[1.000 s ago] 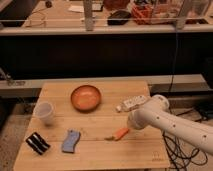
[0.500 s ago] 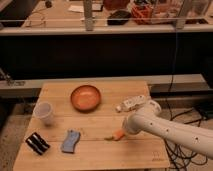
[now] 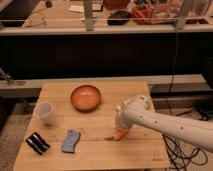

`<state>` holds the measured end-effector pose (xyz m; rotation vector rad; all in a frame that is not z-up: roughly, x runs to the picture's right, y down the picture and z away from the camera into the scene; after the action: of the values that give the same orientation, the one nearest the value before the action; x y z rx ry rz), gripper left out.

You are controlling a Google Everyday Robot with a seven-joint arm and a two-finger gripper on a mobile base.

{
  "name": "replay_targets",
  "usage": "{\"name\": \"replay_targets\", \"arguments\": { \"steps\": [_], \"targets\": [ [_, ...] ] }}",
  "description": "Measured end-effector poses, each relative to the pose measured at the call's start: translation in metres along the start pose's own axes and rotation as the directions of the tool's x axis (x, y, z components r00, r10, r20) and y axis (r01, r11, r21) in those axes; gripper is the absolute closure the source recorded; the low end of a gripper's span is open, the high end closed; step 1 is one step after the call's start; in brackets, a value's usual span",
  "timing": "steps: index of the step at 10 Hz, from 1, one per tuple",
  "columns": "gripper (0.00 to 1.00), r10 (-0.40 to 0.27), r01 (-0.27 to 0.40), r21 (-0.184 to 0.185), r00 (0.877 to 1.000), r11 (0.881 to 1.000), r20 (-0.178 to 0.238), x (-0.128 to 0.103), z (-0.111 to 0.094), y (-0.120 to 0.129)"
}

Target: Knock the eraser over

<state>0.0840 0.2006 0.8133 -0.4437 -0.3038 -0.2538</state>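
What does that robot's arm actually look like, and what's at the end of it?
The arm is a thick, smooth white tube with a rounded joint. Its claw, down near the wooden table right of the blue-grey pad, has a small orange thing at the tip. Below the arm, black cables trail off the table's right edge. Small dark dots show along the arm.

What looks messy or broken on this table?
Nothing stands out. The white cup stands upright, the orange bowl sits flat, and the eraser and blue-grey pad lie apart near the front left. The gripper is low by a small orange thing, right of the pad.
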Motion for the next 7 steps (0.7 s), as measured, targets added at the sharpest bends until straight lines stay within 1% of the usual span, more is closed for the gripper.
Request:
{"name": "replay_targets", "arguments": {
  "steps": [1, 4, 5, 7],
  "targets": [
    [0.98, -0.005, 0.005, -0.003, 1.0, 1.0, 0.005, -0.003, 0.001, -0.002],
    [0.98, -0.008, 0.008, -0.005, 1.0, 1.0, 0.025, -0.031, 0.012, -0.015],
    [0.98, -0.008, 0.008, -0.003, 1.0, 1.0, 0.03, -0.034, 0.015, -0.018],
    [0.98, -0.016, 0.017, -0.002, 0.999, 1.0, 0.044, -0.025, 0.018, -0.021]
  ]
}}
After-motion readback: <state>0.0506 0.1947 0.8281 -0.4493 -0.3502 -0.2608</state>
